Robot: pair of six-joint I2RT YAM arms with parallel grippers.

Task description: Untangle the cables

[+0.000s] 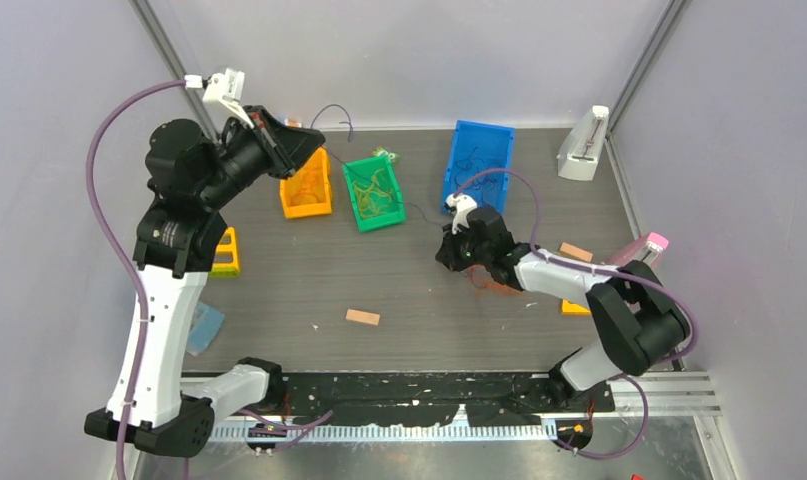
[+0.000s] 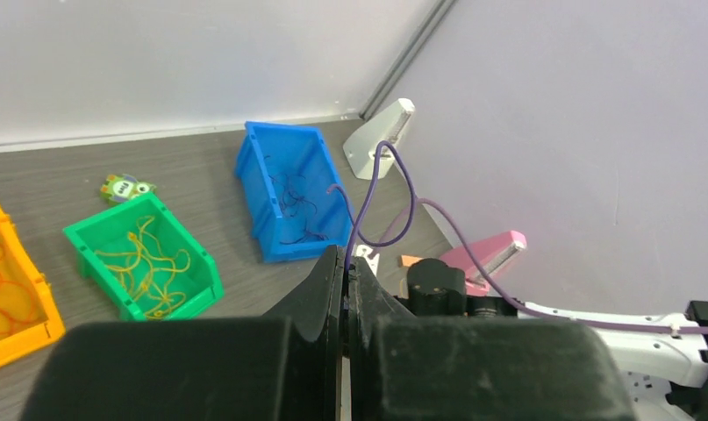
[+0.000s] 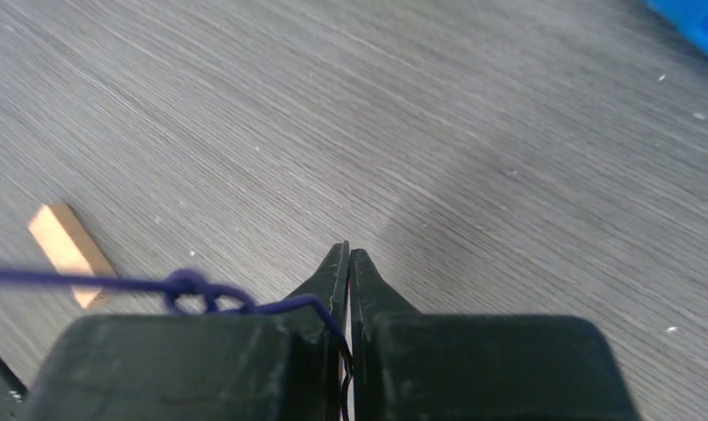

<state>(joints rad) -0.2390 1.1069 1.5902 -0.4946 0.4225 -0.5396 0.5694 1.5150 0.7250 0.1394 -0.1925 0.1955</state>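
Grey wood-grain worktop (image 1: pixel 419 290), contents listed from left to right.

1. Small yellow bin (image 1: pixel 226 252), one, at the left edge beside the left arm.
2. Left tool (image 1: pixel 317 138), one, raised above the orange bin. Its jaws are pressed together on one end of the purple cable (image 3: pixel 113 282).
3. Large bins, three, in a row along the back:
   - orange bin (image 1: pixel 306 211), holding orange strands
   - green bin (image 1: pixel 379 222), holding yellow strands
   - blue bin (image 1: pixel 484 127), holding dark strands
4. Green toy (image 1: pixel 384 154), one, just behind the green bin.
5. Wooden blocks, two: the near block (image 1: pixel 362 317) lies alone mid-worktop, and the far block (image 1: pixel 576 252) lies by the right arm.
6. Purple cable, one. It runs slack through the air from the left tool, over the green bin, to the right tool, with one knot (image 3: pixel 192 291) close to the right tool's tips.
7. Right tool (image 1: pixel 447 252), one, low over the worktop in front of the blue bin. Its jaws are clamped on the cable.
8. White wedge-shaped object (image 1: pixel 584 148), one, in the far right corner.
9. Pink stapler (image 1: pixel 647 245), one, at the right edge.
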